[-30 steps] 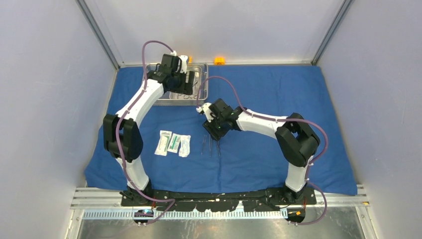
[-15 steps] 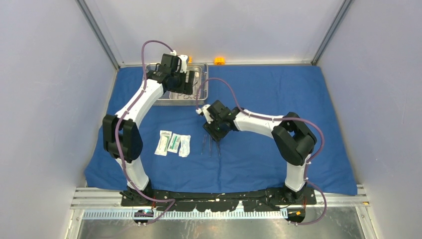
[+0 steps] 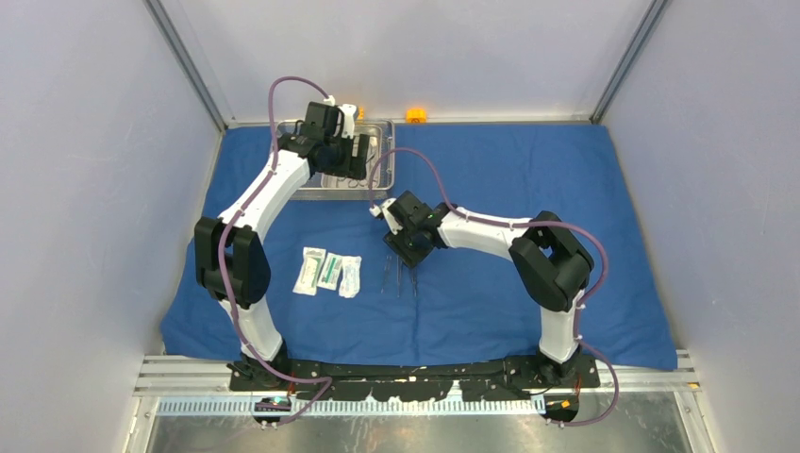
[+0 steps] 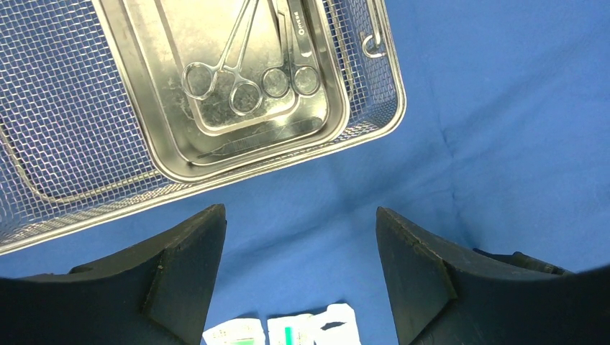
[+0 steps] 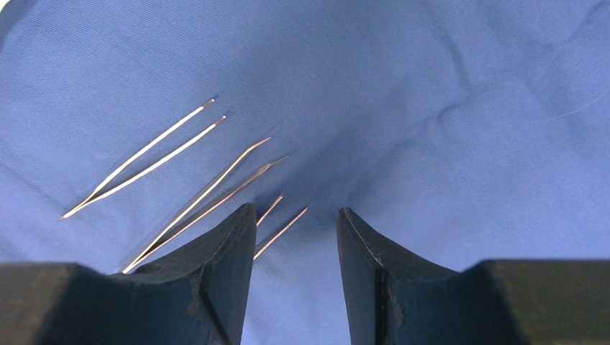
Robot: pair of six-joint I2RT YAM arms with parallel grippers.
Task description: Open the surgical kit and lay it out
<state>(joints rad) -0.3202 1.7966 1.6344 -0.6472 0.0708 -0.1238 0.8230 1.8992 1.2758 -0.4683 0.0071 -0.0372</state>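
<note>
The blue cloth wrap (image 3: 509,189) lies spread flat over the table. At its back left stands the steel mesh basket (image 4: 65,108) with the smaller solid tray (image 4: 137,93) inside it. Ring-handled scissors and clamps (image 4: 230,68) lie in the tray. My left gripper (image 4: 298,210) hangs open above the front part of the basket, holding nothing. Three white-green packets (image 3: 326,271) lie in a row on the cloth. Three thin forceps (image 5: 144,154) lie side by side beside them. My right gripper (image 5: 296,208) stands open low over the forceps, with the tips of one pair (image 5: 284,226) by its left finger.
A small orange block (image 3: 415,115) sits at the back edge beyond the cloth, and another (image 3: 359,112) is behind the basket. Grey walls close in the left, right and back. The arm bases stand at the near edge.
My right wrist has edged slightly left and down over the forceps, its elbow following. The left arm has not moved.
</note>
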